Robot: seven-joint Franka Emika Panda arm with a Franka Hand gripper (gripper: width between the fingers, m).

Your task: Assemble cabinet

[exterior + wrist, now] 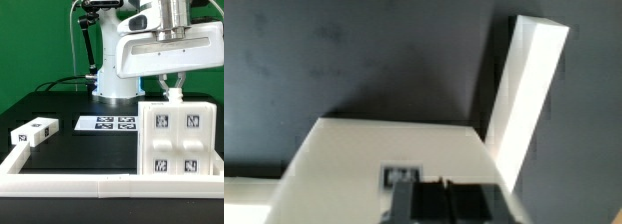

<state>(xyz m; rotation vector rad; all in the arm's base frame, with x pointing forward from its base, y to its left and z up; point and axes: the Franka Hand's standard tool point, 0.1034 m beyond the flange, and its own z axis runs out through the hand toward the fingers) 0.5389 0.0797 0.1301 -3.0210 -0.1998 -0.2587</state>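
The cabinet is a white boxy body at the exterior view's right, with four square tags on its front face. My gripper hangs straight above it, fingertips down at its top edge. In the wrist view the cabinet's flat white top fills the lower part, and a long white border rail lies on the table beside that. My gripper shows as two dark fingers pressed close together over the white top, with nothing visible between them. A small loose white block with tags lies at the exterior view's left.
The marker board lies flat in front of the arm's white base. Long white border rails run along the front and left of the black table. A green wall stands behind.
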